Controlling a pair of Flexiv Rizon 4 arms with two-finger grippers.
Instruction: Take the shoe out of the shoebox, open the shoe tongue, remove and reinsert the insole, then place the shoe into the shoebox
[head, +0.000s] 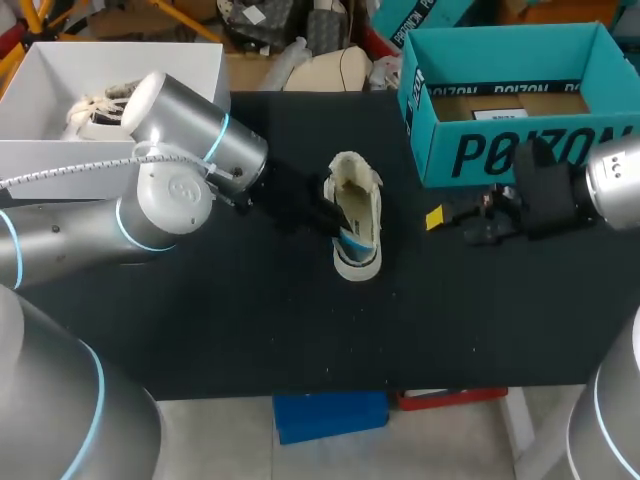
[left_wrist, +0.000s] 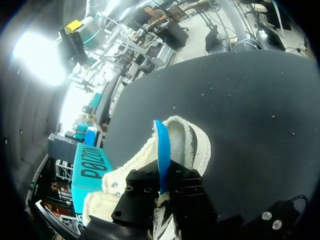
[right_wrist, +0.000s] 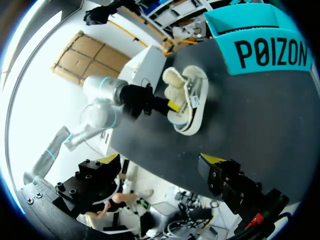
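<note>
A cream-white shoe (head: 358, 200) lies on the black table near its middle, its opening facing up. My left gripper (head: 335, 218) is at the shoe's side, shut on the blue insole (head: 352, 240), which sticks out of the shoe. In the left wrist view the insole (left_wrist: 160, 145) stands edge-on between the black fingers (left_wrist: 142, 192), over the shoe (left_wrist: 192, 142). My right gripper (head: 445, 217) hovers open to the shoe's right, in front of the teal shoebox (head: 520, 150). In the right wrist view its gripper (right_wrist: 160, 161) is spread wide, well short of the shoe (right_wrist: 192, 102).
A white box (head: 180, 60) with another light shoe (head: 95, 112) in it stands at the back left, behind my left arm. The teal shoebox stands open at the back right.
</note>
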